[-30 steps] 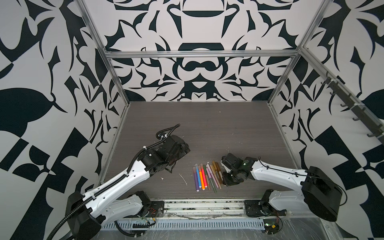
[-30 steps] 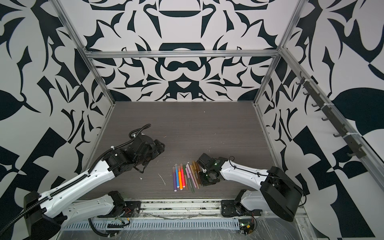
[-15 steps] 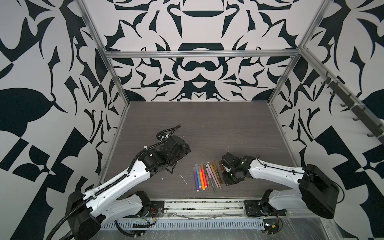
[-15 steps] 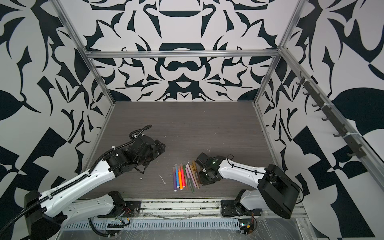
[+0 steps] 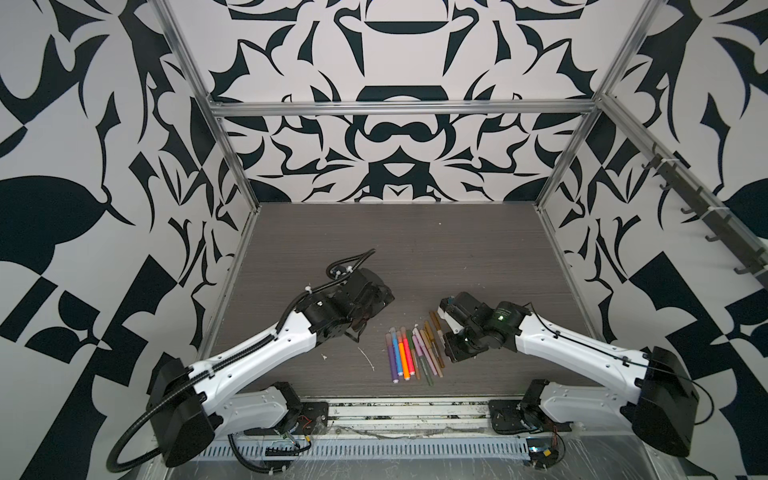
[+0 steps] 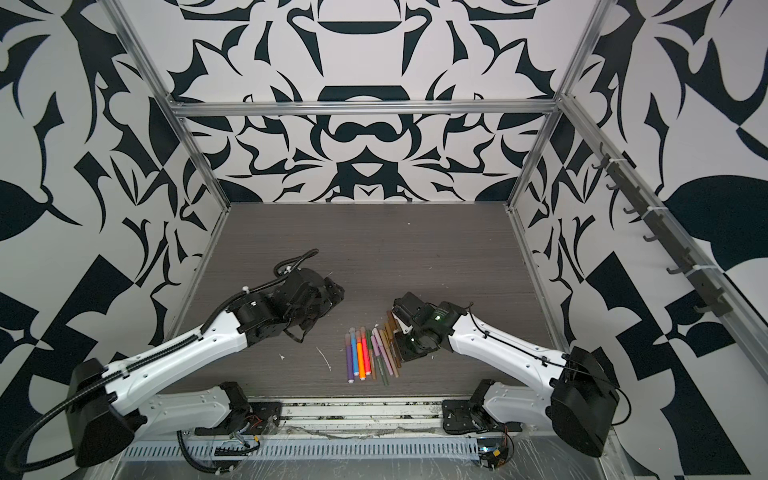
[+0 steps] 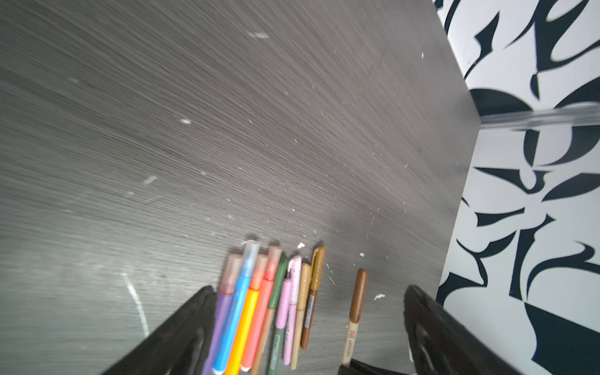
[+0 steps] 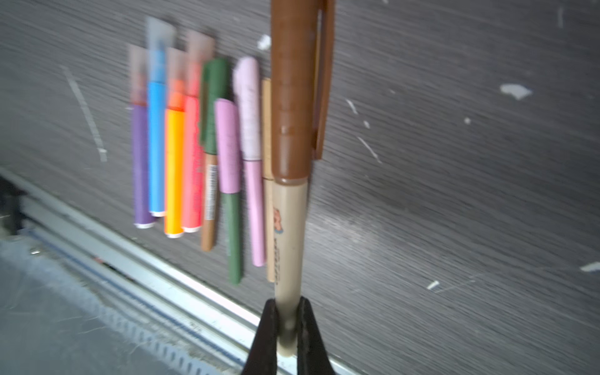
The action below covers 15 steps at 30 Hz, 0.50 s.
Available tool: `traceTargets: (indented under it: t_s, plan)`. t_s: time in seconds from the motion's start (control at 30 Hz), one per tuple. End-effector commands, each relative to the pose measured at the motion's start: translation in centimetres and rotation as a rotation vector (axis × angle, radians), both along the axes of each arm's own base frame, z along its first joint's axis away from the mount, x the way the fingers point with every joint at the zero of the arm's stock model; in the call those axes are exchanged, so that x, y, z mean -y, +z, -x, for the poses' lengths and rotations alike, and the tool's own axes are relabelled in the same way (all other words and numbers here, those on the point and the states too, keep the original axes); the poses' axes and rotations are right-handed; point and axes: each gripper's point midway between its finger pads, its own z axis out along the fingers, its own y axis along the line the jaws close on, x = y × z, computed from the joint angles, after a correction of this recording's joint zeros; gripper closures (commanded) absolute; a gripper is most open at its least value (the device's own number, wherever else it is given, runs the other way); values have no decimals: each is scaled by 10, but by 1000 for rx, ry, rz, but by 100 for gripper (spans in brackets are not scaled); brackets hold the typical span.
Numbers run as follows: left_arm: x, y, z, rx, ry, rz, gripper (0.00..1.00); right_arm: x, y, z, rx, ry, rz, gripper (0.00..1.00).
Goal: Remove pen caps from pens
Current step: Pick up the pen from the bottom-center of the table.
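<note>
— How do the pens [image 5: 409,353] lie?

— Side by side in a row near the table's front edge, caps pointing towards the back. The purple pen [image 8: 141,165], blue pen [image 8: 156,146], orange pen [image 8: 174,172] and pink-red pen [image 8: 192,162] touch one another, each with a see-through cap [image 8: 159,39] still on.

— And the thin ones?

— Capped too. There is an olive cap [image 8: 214,97] on a brown barrel and a pink cap [image 8: 228,146] on an olive barrel. Next come a pale pink pen [image 8: 251,162] and a tan pen [image 8: 267,194].

— Any apart?

— The brown-capped pen [image 8: 290,211], cream barrel, cap on. It is pinched at its tail by the right gripper [image 8: 287,324], just beside the row.
</note>
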Motion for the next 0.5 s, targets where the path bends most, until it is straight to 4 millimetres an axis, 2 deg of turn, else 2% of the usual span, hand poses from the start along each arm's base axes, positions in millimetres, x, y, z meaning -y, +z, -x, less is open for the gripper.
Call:
traceTargets:
  t_s: [0.0,0.1,0.2,0.3,0.47]
  plan:
    - [38,13,-6,-4,-38,63,7,-21,34,-1,33,75,-122,100]
    - [63,14,-9,-11,-60,79,6,-25,42,4,33,113,-159,100]
    - [77,13,-8,-28,-67,84,9,-25,47,6,37,121,-178,100]
    - [79,10,-4,-51,-55,94,23,-26,56,9,38,110,-214,100]
    - [78,10,-1,-70,-26,114,23,-33,70,11,49,115,-286,100]
